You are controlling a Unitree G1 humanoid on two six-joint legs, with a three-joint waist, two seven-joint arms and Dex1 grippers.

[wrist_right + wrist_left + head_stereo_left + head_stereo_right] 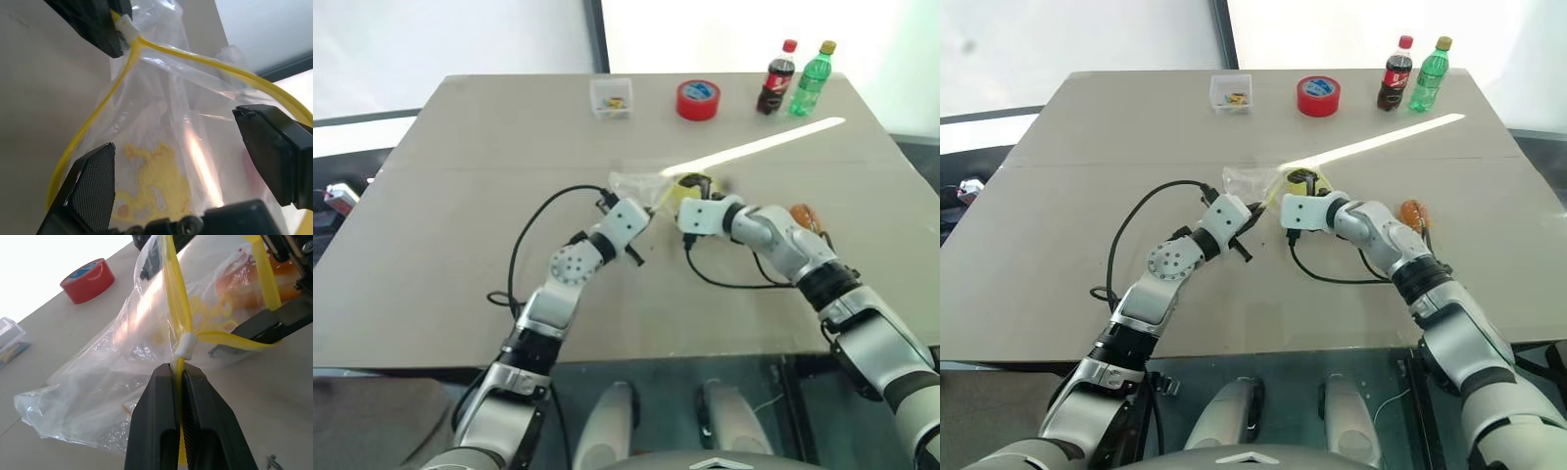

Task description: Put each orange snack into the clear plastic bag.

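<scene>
So the left hand point(178, 377) is pinched tight on the yellow strip of the clear plastic bag point(122, 382), right by the little white slider, and that grip is what holds the mouth up off the bench point(460, 196). The right hand point(195, 166) is spread wide at the bag's opening, holding nothing; one finger looks to be inside the yellow loop, though I can't tell whether it actually touches the film.

No orange snack is in the bag yet; the orange blob seen through the plastic is a snack outside it. That orange snack point(803, 214) lies on the bench just beside the right forearm, outside the bag.

What could go sideways, my guess: if the open right hand snags the strip or the crinkly film on its way out, it could drag the bag and yank the strip out of the left hand's pinch, so the mouth flops shut. A tilted mouth could also let a snack roll back out once it's bagged. The right arm could nudge the loose snack too.
</scene>
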